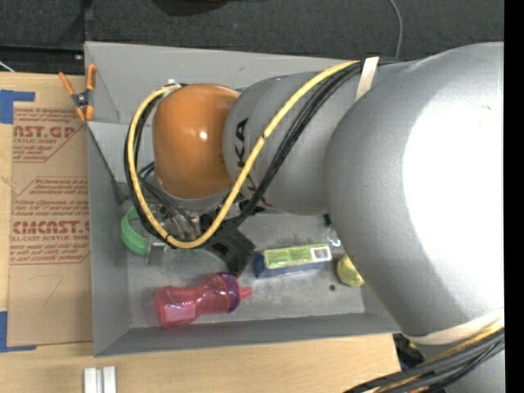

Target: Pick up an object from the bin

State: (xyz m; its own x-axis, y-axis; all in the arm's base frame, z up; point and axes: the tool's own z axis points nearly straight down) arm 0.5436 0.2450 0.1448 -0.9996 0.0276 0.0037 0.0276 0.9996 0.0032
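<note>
Gripper (169,218): state cannot be told — beside one green roll (133,232)
Others: one pink bottle (199,300), one green-labelled tube (295,258)
Obstruction: arm (393,162)

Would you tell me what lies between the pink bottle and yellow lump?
Camera view: green packet lies between pink bottle and yellow lump.

In the grey metal bin (106,318), a pink plastic bottle with a purple cap (196,300) lies on its side along the front edge, nearer the left corner. Behind it to the right lies a flat green-labelled tube (295,257), with a small yellow lump (350,272) just beside its right end. A round green thing (133,232) sits by the left wall.
</note>
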